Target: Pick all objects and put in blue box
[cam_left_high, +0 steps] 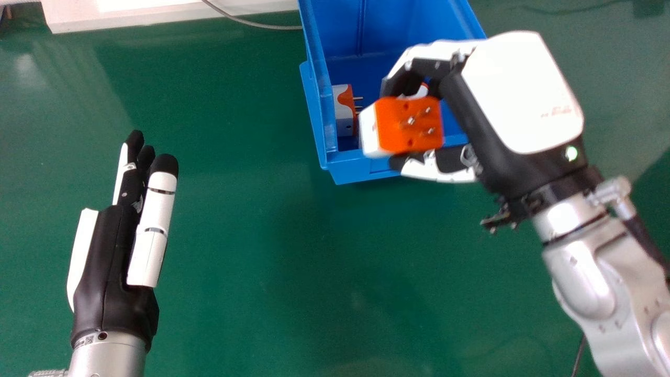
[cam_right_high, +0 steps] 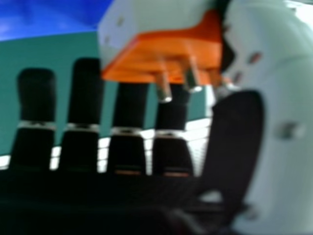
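My right hand (cam_left_high: 518, 94) is over the near part of the blue box (cam_left_high: 348, 166), its fingers and thumb curled round an orange and white plug adapter (cam_left_high: 403, 128) with metal pins. The same plug adapter (cam_right_high: 166, 54) shows in the right hand view, held between the fingers and thumb of the right hand (cam_right_high: 244, 142). Inside the box, against its left wall, lies another grey and orange plug (cam_left_high: 344, 110). A further white and orange object is partly hidden behind the right hand. My left hand (cam_left_high: 112, 251) rests open at the left, over the green table, holding nothing.
The green table (cam_left_high: 235, 235) spreads between the left hand and the right forearm. At the back left is a white panel edge (cam_left_high: 131, 15), with a grey cable (cam_left_high: 251, 22) running from it to the box.
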`<state>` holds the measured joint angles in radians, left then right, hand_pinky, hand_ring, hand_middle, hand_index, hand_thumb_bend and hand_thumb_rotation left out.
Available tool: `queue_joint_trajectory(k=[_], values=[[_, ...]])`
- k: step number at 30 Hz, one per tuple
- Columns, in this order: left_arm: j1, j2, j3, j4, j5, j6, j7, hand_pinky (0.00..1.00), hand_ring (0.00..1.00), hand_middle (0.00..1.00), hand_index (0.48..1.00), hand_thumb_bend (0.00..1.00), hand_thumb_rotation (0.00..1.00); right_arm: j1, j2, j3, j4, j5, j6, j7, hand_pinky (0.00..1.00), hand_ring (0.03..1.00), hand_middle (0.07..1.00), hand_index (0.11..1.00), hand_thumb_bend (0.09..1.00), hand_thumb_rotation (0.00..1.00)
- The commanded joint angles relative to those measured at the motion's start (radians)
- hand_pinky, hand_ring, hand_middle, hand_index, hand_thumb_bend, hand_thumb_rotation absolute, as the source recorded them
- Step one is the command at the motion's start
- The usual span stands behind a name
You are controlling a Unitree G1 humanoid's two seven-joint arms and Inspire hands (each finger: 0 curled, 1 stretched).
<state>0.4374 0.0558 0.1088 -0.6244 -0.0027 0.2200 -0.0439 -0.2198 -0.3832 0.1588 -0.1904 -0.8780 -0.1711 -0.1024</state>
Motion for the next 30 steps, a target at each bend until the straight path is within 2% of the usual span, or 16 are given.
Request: queue_joint_trajectory(k=[1, 5, 10, 17, 24, 30], values=[[-0.001, 0.008, 0.014, -0.009, -0.013, -0.019, -0.005, 0.97, 1.00, 1.00, 1.000, 0.42, 0.92, -0.081, -0.007, -0.009, 0.029, -0.007, 0.019, -0.002, 0.34, 0.439, 0.530, 0.505, 0.494, 0.00], [0.001, 0.009, 0.019, -0.014, -0.014, -0.016, -0.011, 0.97, 1.00, 1.00, 1.000, 0.42, 0.92, -0.231, 0.000, 0.022, 0.195, -0.040, 0.067, -0.012, 0.34, 0.438, 0.530, 0.503, 0.494, 0.00], [0.004, 0.008, 0.019, -0.028, -0.013, -0.005, -0.012, 0.98, 1.00, 1.00, 1.000, 0.42, 0.92, -0.377, 0.007, 0.068, 0.376, -0.055, 0.084, -0.049, 0.34, 0.433, 0.528, 0.503, 0.494, 0.00], [0.015, 0.009, 0.021, -0.046, -0.010, 0.004, -0.013, 0.98, 1.00, 1.00, 1.000, 0.42, 0.92, -0.621, 0.032, 0.180, 0.709, -0.111, 0.112, -0.121, 0.34, 0.427, 0.527, 0.514, 0.493, 0.00], [0.036, 0.006, 0.014, -0.069, -0.004, 0.010, -0.012, 0.98, 1.00, 1.00, 1.000, 0.42, 0.92, -0.817, 0.089, 0.276, 1.040, -0.108, 0.105, -0.193, 0.33, 0.429, 0.528, 0.516, 0.493, 0.00], [0.050, 0.004, 0.013, -0.087, -0.006, 0.018, -0.012, 0.98, 1.00, 1.00, 1.000, 0.42, 0.92, -0.922, 0.120, 0.330, 1.228, -0.081, 0.101, -0.191, 0.34, 0.436, 0.531, 0.501, 0.494, 0.00]])
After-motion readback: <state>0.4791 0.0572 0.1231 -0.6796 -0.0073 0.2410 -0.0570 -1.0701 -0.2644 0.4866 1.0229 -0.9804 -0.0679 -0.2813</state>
